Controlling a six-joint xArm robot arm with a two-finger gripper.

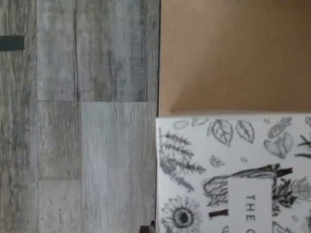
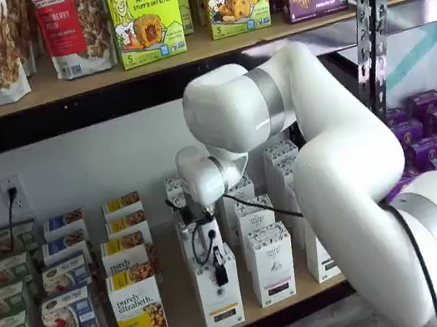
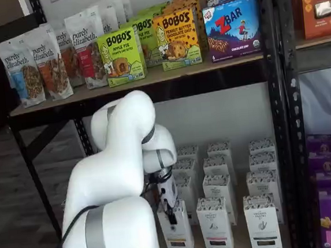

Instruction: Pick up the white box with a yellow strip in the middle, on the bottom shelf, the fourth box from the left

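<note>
A: Nearest the cameras, how is the arm [image 2: 357, 181] posed?

B: It bends from its base up to a white elbow, then reaches down toward the bottom shelf [image 2: 174, 294], gripper [image 2: 220, 275] pointing down in both shelf views.

A: And the claw?

B: Its black fingers [image 3: 171, 211] lie against the front of the white box [image 2: 220, 294]; whether they clasp it cannot be told.

A: Where does that box stand?

B: Upright at the shelf's front edge, just beside a purely elizabeth box [image 2: 140, 311]. More white cartons [image 3: 219, 171] stand behind.
</note>
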